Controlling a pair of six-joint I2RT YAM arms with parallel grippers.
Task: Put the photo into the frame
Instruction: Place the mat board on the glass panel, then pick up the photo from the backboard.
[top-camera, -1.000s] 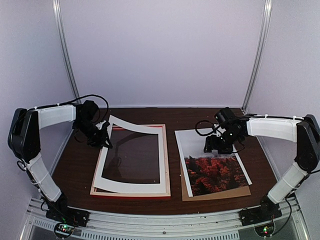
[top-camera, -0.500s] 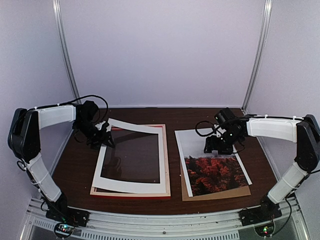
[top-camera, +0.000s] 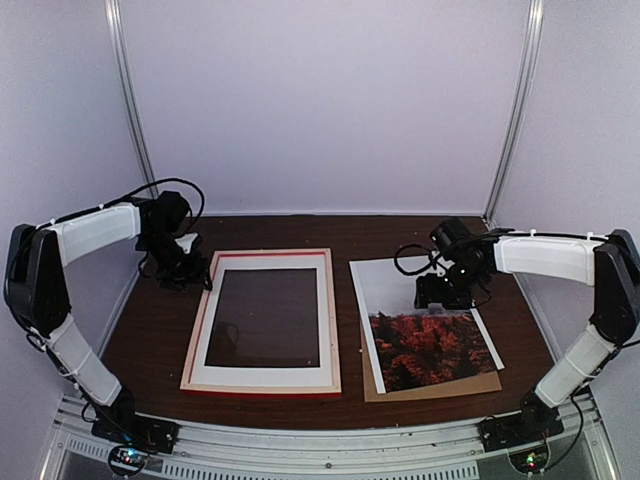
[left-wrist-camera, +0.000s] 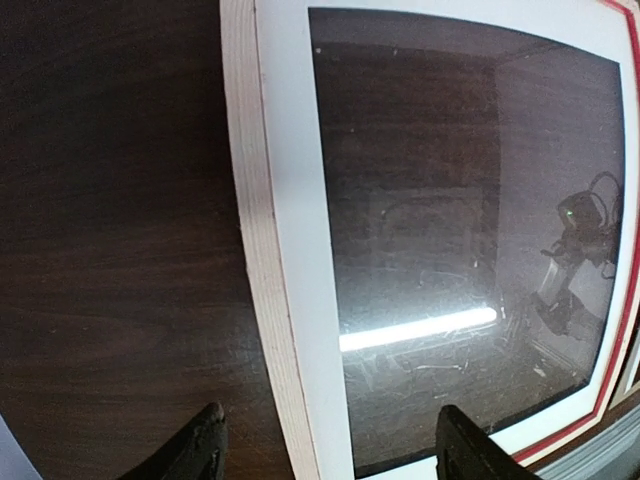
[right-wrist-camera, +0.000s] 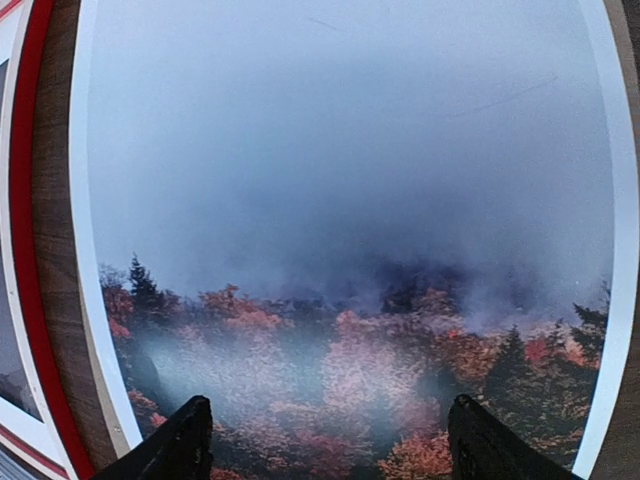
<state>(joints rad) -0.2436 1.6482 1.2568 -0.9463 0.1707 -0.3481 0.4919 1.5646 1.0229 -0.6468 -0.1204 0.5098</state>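
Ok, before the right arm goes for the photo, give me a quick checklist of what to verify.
1. Left claw open, holding nothing: ok.
2. White mat lying flat inside the frame: ok.
3. Right claw open, over the photo: ok.
4. Photo flat on the backing board, nothing on top of it: ok.
5. Photo edge raised enough to pinch: cannot tell.

white mat (top-camera: 262, 377), brown backing board (top-camera: 430, 390), dark table (top-camera: 150, 340)
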